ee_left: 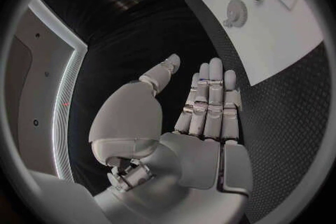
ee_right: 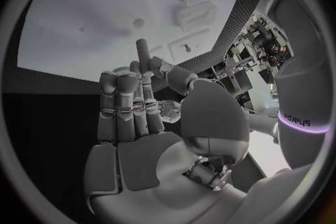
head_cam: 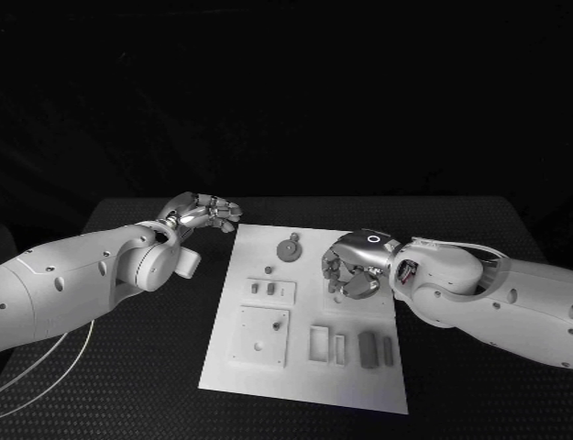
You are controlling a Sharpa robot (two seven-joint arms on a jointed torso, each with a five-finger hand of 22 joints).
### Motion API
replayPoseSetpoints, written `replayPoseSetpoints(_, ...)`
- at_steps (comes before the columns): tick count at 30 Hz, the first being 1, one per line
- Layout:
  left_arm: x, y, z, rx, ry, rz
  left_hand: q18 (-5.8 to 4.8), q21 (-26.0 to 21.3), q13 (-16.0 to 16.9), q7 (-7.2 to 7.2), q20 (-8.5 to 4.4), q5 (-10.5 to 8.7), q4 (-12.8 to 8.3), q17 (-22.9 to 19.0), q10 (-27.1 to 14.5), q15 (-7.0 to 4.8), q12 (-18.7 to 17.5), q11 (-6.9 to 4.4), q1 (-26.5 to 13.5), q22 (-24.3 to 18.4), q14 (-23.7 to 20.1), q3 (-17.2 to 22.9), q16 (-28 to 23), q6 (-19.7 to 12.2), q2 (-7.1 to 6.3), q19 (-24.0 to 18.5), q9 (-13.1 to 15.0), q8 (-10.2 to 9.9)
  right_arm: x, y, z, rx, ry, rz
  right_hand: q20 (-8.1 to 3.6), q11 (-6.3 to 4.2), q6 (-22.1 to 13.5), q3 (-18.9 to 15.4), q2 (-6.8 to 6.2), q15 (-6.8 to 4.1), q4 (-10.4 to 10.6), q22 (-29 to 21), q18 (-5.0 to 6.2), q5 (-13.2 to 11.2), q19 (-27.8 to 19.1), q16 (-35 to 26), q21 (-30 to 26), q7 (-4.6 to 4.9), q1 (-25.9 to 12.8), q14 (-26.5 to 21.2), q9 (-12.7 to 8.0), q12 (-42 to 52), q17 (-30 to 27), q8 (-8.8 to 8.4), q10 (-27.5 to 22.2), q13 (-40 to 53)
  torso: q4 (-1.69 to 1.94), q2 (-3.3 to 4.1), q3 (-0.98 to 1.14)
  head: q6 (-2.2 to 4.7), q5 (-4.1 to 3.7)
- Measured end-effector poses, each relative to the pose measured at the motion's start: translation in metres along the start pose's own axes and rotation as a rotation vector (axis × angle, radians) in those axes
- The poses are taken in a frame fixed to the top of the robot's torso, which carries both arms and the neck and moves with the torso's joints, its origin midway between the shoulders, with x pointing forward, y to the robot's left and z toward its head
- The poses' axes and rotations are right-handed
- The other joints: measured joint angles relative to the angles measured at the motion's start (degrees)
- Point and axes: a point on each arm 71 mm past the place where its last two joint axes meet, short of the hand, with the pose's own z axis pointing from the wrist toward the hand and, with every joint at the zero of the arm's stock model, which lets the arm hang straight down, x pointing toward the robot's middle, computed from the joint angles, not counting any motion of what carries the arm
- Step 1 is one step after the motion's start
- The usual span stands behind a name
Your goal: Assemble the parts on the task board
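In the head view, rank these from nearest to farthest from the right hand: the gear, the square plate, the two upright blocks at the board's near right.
1. Gear: far end of the board, beside the right hand.
2. Upright blocks: near right corner.
3. Square plate: near left side.

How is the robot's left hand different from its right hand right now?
The left hand holds nothing, its fingers straight and flat; the right hand pinches a small grey part. The left hand hovers over the black table beside the task board; the right hand is above the board. Both are silver.
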Motion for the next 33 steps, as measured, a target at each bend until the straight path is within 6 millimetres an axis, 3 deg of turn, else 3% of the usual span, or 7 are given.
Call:
replayPoseSetpoints(8, 0.000, 0.000, 0.000, 0.000, 0.001, 0.000, 0.00, 0.00, 0.00, 0.00, 0.00, 0.00, 0.00, 0.06, 0.00, 0.00, 0.00, 0.00, 0.00, 0.05, 0.00, 0.00, 0.00, 0.00, 0.00, 0.00, 0.00, 0.00, -0.008, 0.015, 0.008, -0.036, -0.021, 0.035, 0.00, -0.08, 0.10, -0.01, 0.00, -0.03, 0.00, 0.00, 0.00, -0.01, 0.01, 0.00, 0.00, -0.11, 0.00, 0.03, 0.03, 0.00, 0.05, -0.01, 0.09, 0.01, -0.05, 0.00, -0.02, -0.04, 0.29)
replayPoseSetpoints(17, 0.001, 0.000, 0.001, 0.001, 0.002, 0.000, 0.00, 0.00, 0.00, 0.00, 0.00, 0.00, 0.00, 0.12, 0.00, 0.00, 0.00, 0.00, 0.00, 0.05, 0.00, 0.00, 0.00, 0.00, 0.00, 0.00, -0.05, 0.00, -0.011, 0.067, 0.036, -0.158, -0.046, 0.086, 0.01, -0.08, 0.10, 0.15, 0.00, -0.03, 0.17, 0.00, 0.00, 0.24, 0.02, 0.00, 0.00, -0.11, 0.00, 0.03, 0.06, 0.23, 0.04, 0.00, 0.09, 0.04, -0.10, 0.00, -0.02, -0.53, 1.04)
replayPoseSetpoints(22, 0.005, -0.001, 0.002, 0.003, 0.009, -0.002, 0.00, -0.23, -0.05, 0.00, 0.00, 0.00, 0.00, 0.17, 0.00, 0.15, 0.00, 0.00, 0.00, 0.08, 0.15, 0.00, 0.00, 0.00, 0.00, 0.00, -0.04, 0.00, -0.001, 0.097, 0.045, -0.225, -0.033, 0.112, 0.02, -0.08, 0.09, 0.15, 0.00, -0.03, 0.17, 0.00, 0.00, 0.24, 0.01, 0.00, 0.00, -0.10, 0.00, 0.03, 0.07, 0.24, 0.04, 0.16, 0.09, 0.05, -0.03, 0.00, -0.04, -0.73, 1.41)
replayPoseSetpoints(33, 0.006, -0.001, 0.003, 0.004, 0.010, -0.002, 0.00, -0.23, -0.04, 0.00, 0.00, 0.00, 0.00, 0.21, 0.00, 0.14, 0.00, 0.00, 0.00, 0.09, 0.14, 0.00, 0.00, 0.00, 0.00, 0.00, -0.04, 0.00, 0.019, 0.133, 0.057, -0.299, 0.002, 0.145, 0.09, -0.08, 0.05, 0.14, -0.01, -0.02, 0.17, -0.01, 0.00, 0.23, -0.06, 0.00, 0.00, -0.07, 0.01, 0.03, 0.10, 0.24, 0.04, 0.17, 0.09, 0.11, -0.09, -0.02, -0.08, -0.98, 2.29)
